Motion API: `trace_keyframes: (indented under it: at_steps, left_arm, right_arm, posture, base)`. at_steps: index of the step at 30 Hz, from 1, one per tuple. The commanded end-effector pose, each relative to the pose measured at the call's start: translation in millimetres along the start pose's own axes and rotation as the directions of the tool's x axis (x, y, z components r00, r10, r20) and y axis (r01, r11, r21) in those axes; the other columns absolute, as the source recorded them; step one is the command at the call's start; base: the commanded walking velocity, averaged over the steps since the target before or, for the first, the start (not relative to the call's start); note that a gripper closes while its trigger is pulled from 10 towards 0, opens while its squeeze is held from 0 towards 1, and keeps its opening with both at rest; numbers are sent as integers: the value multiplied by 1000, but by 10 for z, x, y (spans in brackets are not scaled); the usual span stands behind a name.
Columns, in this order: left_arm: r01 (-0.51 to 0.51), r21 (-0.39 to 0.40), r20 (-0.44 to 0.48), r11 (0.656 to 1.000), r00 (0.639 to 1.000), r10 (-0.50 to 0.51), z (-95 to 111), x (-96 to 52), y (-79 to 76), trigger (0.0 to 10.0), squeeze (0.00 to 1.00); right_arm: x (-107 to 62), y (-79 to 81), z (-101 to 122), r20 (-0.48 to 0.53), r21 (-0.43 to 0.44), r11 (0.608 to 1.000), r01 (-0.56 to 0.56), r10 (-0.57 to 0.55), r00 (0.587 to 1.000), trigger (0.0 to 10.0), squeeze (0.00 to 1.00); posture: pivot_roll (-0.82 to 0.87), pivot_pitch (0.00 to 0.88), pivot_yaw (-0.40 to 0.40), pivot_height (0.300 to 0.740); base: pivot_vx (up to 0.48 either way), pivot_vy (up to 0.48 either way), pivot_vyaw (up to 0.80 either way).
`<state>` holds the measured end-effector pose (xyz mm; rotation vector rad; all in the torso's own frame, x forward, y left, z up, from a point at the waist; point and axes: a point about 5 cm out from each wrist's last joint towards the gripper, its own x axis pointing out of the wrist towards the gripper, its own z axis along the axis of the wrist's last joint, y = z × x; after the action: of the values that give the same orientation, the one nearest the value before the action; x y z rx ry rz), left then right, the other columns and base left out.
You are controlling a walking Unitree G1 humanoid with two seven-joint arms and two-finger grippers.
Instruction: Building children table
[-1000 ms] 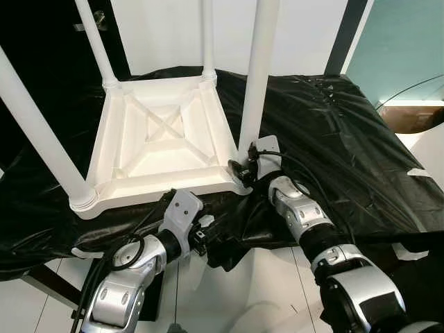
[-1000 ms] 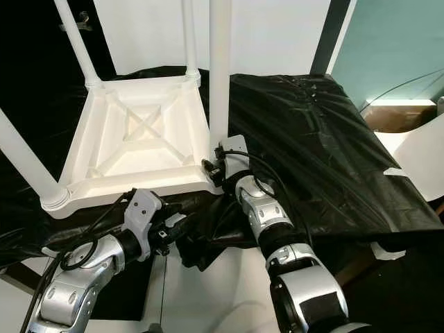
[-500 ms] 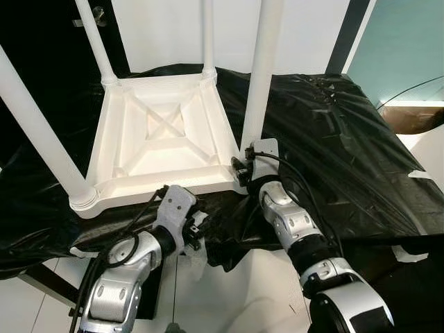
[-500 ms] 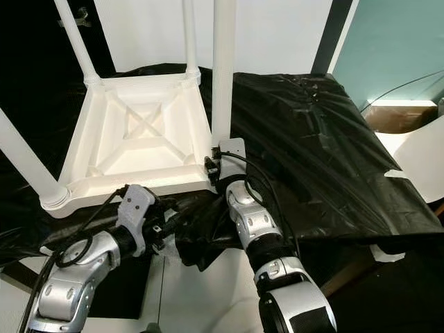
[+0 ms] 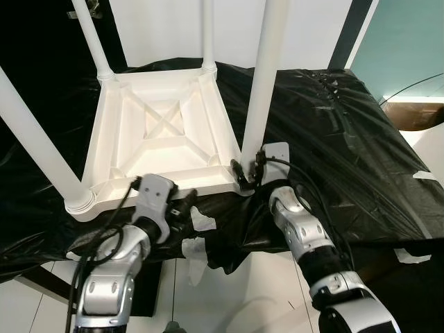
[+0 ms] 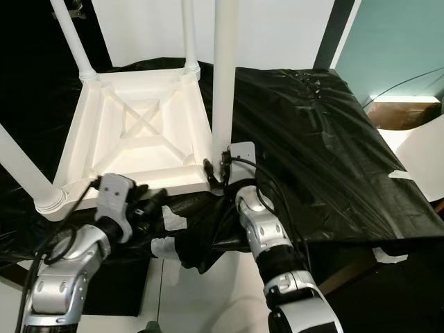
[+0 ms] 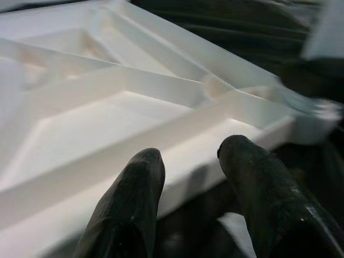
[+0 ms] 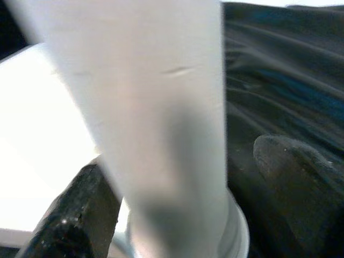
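A white children's table (image 5: pixel 163 135) lies upside down on a black plastic sheet (image 5: pixel 333 139), all four legs seated — apparently nearly built — with the right gripper (image 8: pixel 177 209) spread around the near-right leg (image 5: pixel 263 76)'s base and the left gripper (image 7: pixel 199 177), fingers apart, at the table's near edge.

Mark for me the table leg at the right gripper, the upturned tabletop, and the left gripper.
table leg (image 5: pixel 262 83), left eye view, mid-shaft.
upturned tabletop (image 5: pixel 163 128), left eye view, centre of the crossed ribs.
left gripper (image 7: pixel 188 161), left wrist view, midway between the fingertips.
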<state>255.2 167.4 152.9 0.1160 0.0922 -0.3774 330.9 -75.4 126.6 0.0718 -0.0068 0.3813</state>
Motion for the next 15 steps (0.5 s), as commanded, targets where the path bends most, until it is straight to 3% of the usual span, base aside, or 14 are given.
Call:
trace_keyframes:
  at_steps: [1, 9, 15]
  left_arm:
    - [-92, -5, 9, 996, 996, 92, 1, -14, 92, 10000, 0]
    - [-146, 20, 12, 989, 989, 145, -17, -125, 209, 10000, 0]
    - [-240, 21, 6, 971, 971, 240, -16, -254, 393, 10000, 0]
  right_arm:
    - [-38, 6, 22, 23, 5, 999, -36, 35, 999, 10000, 0]
    - [-120, -27, -8, 21, -10, 997, -75, 75, 997, 10000, 0]
    - [-110, -70, 17, 18, -17, 993, -115, 115, 993, 10000, 0]
  posture:
    - [103, 0, -51, 740]
    - [105, 10, -40, 740]
    - [107, 19, -34, 740]
  base:
    - [0, 0, 0]
    - [0, 0, 0]
    - [0, 0, 0]
